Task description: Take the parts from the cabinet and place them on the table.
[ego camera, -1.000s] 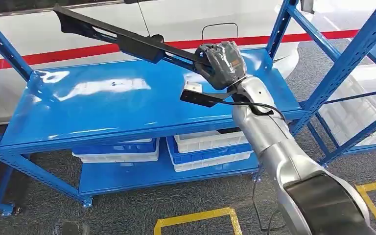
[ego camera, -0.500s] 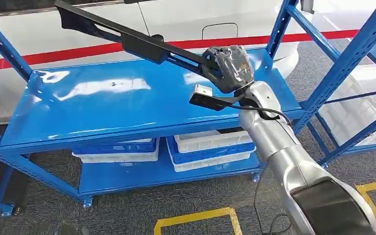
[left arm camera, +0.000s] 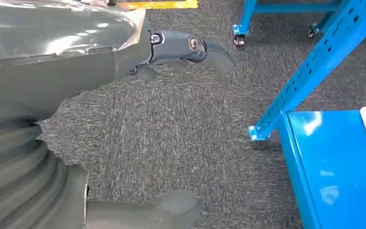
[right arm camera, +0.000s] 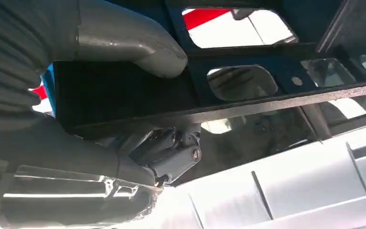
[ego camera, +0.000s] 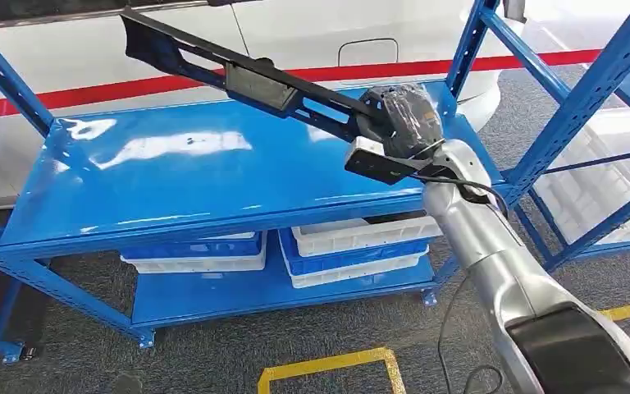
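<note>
The right hand [ego camera: 400, 120] grips one end of a long black part [ego camera: 246, 75], thumb [right arm camera: 138, 45] pressed on its flat face. The part runs up and away to the hand's left, raised clear above the blue shelf [ego camera: 172, 176]. The left hand [left arm camera: 124, 71] hangs over grey carpet [left arm camera: 181, 133], fingers apart, holding nothing.

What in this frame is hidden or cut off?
- Head view: the right hand covers the near end of the long black part.
- Right wrist view: the thumb hides part of the black part; frame edges crop it.
- Head view: the upper shelf hides what the white bins hold.
</note>
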Tool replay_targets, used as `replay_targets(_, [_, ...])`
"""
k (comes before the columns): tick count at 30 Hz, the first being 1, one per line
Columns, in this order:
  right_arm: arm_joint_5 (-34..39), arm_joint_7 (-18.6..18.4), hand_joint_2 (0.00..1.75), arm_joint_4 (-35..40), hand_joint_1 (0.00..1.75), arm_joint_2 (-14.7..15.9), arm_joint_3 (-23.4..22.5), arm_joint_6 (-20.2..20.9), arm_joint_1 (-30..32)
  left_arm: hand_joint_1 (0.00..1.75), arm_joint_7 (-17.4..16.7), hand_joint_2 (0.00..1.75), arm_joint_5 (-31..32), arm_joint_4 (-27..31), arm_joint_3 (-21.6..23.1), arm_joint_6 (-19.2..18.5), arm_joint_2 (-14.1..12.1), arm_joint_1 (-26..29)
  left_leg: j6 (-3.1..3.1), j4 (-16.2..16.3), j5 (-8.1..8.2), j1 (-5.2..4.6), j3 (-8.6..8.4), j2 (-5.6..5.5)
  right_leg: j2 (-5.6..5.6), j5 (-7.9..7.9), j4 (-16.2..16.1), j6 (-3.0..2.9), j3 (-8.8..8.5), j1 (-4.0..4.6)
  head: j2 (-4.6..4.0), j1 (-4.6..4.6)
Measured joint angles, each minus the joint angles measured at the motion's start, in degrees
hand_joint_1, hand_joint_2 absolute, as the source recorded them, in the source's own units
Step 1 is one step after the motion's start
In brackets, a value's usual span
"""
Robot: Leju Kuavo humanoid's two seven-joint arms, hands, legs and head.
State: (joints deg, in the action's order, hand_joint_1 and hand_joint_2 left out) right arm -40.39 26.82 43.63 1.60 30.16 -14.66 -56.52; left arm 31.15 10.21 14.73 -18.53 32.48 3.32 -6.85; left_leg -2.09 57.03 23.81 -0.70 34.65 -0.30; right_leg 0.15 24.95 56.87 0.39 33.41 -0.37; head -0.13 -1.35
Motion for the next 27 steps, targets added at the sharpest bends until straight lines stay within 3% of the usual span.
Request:
replay_targets(10, [0.1, 0.2, 1.75, 0.7, 1.75, 0.5, 0.0, -3.5, 1.5, 0.00, -0.1, 1.75, 0.2, -0.4, 0.1, 0.2, 0.0, 0.0, 0.00, 0.0, 0.00, 0.00, 0.00, 0.01, 0.01, 0.00, 0.0, 0.00, 0.00, 0.01, 0.00, 0.00])
replay_targets(27, [-0.8, -0.4, 1.75, 4.0, 1.75, 1.8, 0.0, -4.4, 4.5, 0.00, -0.6, 1.75, 1.5, -0.8, 0.5, 0.2, 0.0, 0.0, -0.01, 0.0, 0.01, -0.01, 0.00, 0.01, 0.00, 0.00, 0.0, 0.00, 0.01, -0.01, 0.00, 0.02])
